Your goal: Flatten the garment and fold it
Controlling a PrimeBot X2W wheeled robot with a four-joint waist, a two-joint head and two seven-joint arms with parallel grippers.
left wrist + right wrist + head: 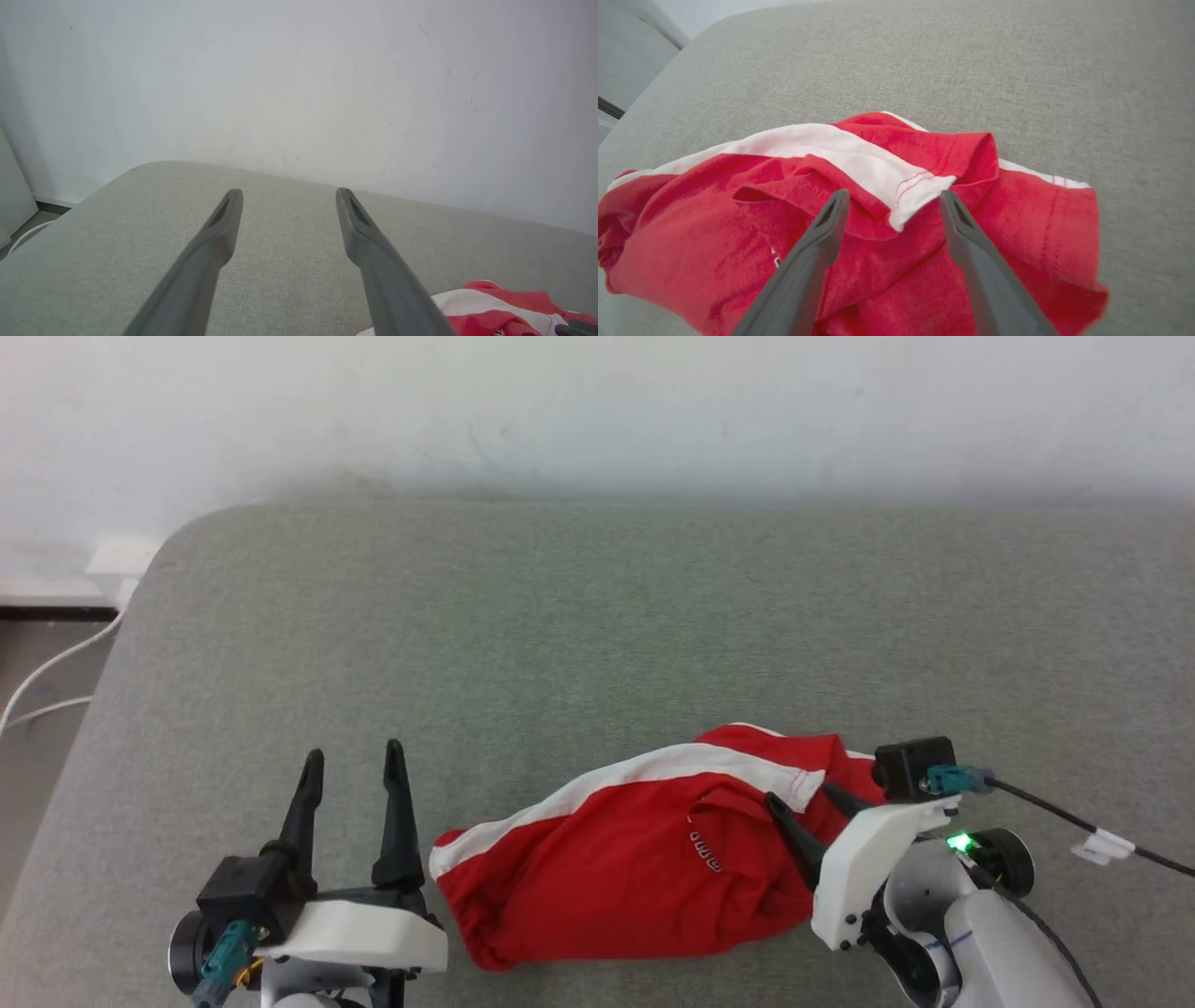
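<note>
Garment (pixel 616 859): red shorts with a wide white stripe, lying crumpled in a low heap on the grey fabric-covered tabletop (pixel 597 616), at its near edge and right of centre. The stripe runs along the far side of the heap. A little white lettering shows on the red, too creased to read.

Left pincer (pixel 355 749): open, fingers spread and pointing away toward the white wall (pixel 597 411). It grips nothing and stands just beside the left end of the garment, apart from it. In the left wrist view the left pincer (pixel 289 191) frames bare tabletop, with the garment (pixel 490 303) at the lower right corner.

Right pincer (pixel 798 793): open, over the right end of the garment, fingers angled left across the cloth. In the right wrist view the right pincer (pixel 895 193) straddles a loose white stripe end of the garment (pixel 714 242). Cannot tell whether the tips touch the fabric.

Green light (pixel 959 843) lit on the right wrist.
</note>
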